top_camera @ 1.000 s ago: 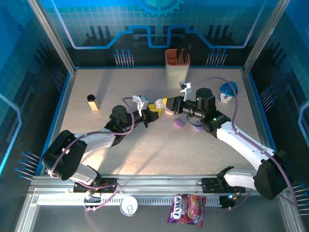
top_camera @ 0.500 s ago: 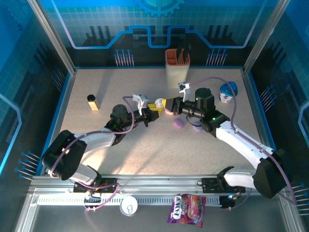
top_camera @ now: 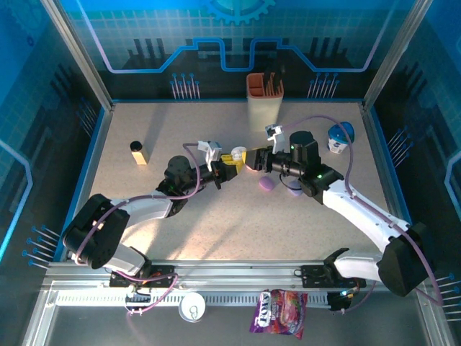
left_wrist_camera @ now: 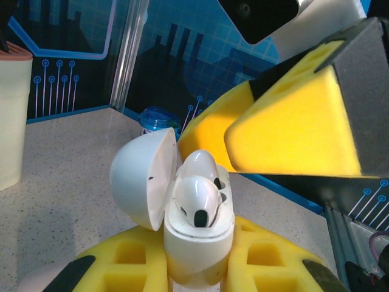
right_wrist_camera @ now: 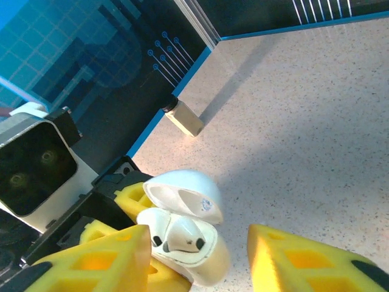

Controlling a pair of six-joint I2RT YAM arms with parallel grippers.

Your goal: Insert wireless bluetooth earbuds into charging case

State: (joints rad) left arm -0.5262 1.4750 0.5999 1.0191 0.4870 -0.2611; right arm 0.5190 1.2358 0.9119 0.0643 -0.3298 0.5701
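My left gripper (top_camera: pixel 229 167) is shut on a white charging case (left_wrist_camera: pixel 197 240), held upright with its lid (left_wrist_camera: pixel 141 182) swung open to the left. Two white earbuds (left_wrist_camera: pixel 196 202) sit in the case's sockets, one behind the other. In the right wrist view the same case (right_wrist_camera: pixel 200 258) lies low between my right gripper's yellow fingers (right_wrist_camera: pixel 91 261), with an earbud (right_wrist_camera: pixel 182 234) showing under the lid. My right gripper (top_camera: pixel 253 157) is open, its near finger beside the case and the other well apart from it. In the top view the case (top_camera: pixel 238 153) is a small white spot between the two grippers.
A purple case (top_camera: pixel 266 183) and a lilac case (top_camera: pixel 294 191) lie under the right arm. A cream and orange holder (top_camera: pixel 264 101) stands at the back, a blue-topped tub (top_camera: pixel 340 137) at the right, a black-capped bottle (top_camera: pixel 138 153) at the left. A candy bag (top_camera: pixel 279 311) lies on the front rail.
My right gripper has opened a little beside the case, which now shows white between the grippers. The left arm has hardly moved.
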